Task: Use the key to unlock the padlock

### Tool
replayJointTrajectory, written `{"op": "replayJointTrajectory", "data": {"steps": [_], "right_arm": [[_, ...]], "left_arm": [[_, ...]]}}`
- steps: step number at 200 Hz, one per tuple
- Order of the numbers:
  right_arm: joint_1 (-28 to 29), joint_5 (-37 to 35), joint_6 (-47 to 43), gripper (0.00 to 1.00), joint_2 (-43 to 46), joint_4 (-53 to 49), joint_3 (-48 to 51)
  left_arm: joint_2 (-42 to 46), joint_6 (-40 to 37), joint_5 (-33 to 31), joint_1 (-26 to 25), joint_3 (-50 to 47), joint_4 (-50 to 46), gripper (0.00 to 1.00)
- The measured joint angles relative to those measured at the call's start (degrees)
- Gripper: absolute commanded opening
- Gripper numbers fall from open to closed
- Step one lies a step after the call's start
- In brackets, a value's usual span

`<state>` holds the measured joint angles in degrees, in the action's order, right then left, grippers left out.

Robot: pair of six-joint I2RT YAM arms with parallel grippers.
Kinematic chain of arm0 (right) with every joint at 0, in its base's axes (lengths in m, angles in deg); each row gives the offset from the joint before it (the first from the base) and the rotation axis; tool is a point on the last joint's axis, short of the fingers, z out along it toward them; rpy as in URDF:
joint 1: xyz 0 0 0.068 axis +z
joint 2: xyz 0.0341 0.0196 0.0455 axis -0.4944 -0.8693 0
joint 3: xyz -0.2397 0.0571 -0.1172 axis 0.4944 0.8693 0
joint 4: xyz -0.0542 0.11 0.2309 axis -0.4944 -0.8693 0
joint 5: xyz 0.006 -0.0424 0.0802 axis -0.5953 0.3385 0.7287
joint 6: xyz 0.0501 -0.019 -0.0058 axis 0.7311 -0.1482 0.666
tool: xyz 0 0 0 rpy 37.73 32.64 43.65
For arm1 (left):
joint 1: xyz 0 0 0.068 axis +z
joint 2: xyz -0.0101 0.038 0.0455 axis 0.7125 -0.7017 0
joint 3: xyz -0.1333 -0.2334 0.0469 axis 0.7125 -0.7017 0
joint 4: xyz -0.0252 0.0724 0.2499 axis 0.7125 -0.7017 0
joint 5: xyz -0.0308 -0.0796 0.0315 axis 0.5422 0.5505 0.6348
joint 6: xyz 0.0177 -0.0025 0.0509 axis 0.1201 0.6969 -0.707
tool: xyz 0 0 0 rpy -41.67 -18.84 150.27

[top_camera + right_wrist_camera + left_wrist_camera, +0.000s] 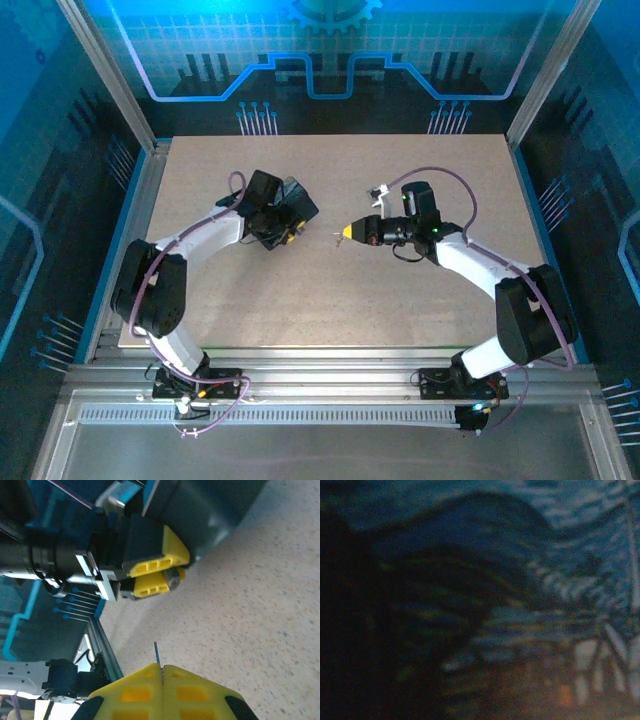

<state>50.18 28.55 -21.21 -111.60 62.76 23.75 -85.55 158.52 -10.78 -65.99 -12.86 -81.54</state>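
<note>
My right gripper [161,669]: clamping thin pale metal key [156,652].
My left gripper [181,568]: narrow on small grey padlock [174,581], ahead of key tip.

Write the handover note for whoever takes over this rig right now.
Left gripper: closed on a small silvery-grey piece, apparently the tiny dark padlock, at the edge of the large dark-blue printed tin box.
Right gripper: shut on the thin pale metal key, which points toward the padlock with a clear gap between them.
Done: key in hand and aimed.
Left: insert the key, turn it, free the shackle.
</note>
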Motion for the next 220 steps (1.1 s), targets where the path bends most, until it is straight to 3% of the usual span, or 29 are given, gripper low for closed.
{"op": "replayJointTrajectory", "data": {"steps": [56,144,220], "right_arm": [[1.22,1.55,7.89,0.00,-4.22,13.07,1.51],[3.54,2.03,14.95,0.00,-11.23,25.29,1.44],[3.91,2.25,17.81,0.00,-13.77,29.42,1.38]], "left_arm": [[4.46,12.81,3.87,-0.07,-3.96,5.64,0.00],[6.03,18.40,6.71,-0.07,-8.02,11.23,0.00],[7.30,20.46,7.89,0.26,-9.16,13.68,0.00]]}}
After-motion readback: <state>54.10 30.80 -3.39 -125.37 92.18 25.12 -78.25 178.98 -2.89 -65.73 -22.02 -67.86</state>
